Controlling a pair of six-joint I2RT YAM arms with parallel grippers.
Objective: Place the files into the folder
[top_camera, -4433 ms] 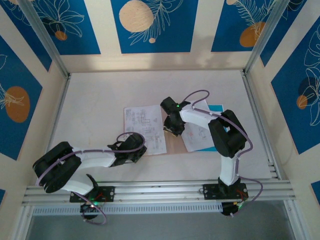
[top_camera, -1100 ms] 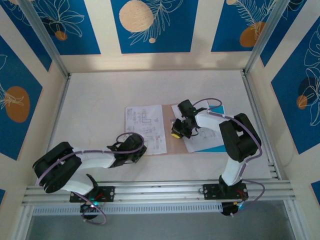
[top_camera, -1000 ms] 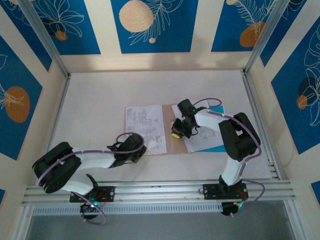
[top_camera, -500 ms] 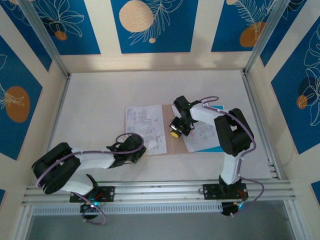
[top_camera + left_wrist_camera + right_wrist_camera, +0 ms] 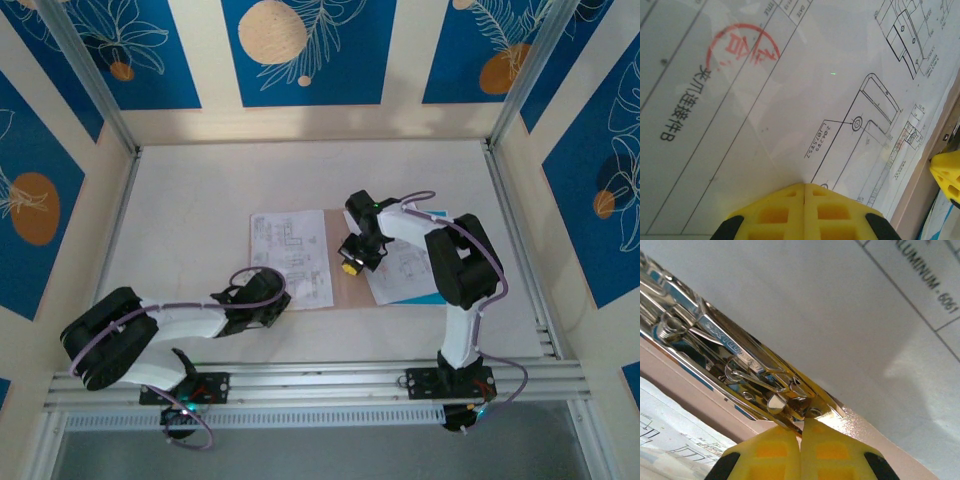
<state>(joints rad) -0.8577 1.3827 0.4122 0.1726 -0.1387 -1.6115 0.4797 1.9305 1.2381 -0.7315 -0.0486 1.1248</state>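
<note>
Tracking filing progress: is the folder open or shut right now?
Open. The folder lies spread flat, and its inner metal clip is exposed, with the shut right gripper at it.

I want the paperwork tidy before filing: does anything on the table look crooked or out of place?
Yes. The white sheet on the right lies twisted over the blue sheet, so blue slivers peek out past its edges. The left sheet sits squarer, with the folder showing between them. Nothing looks torn or spilled.
</note>
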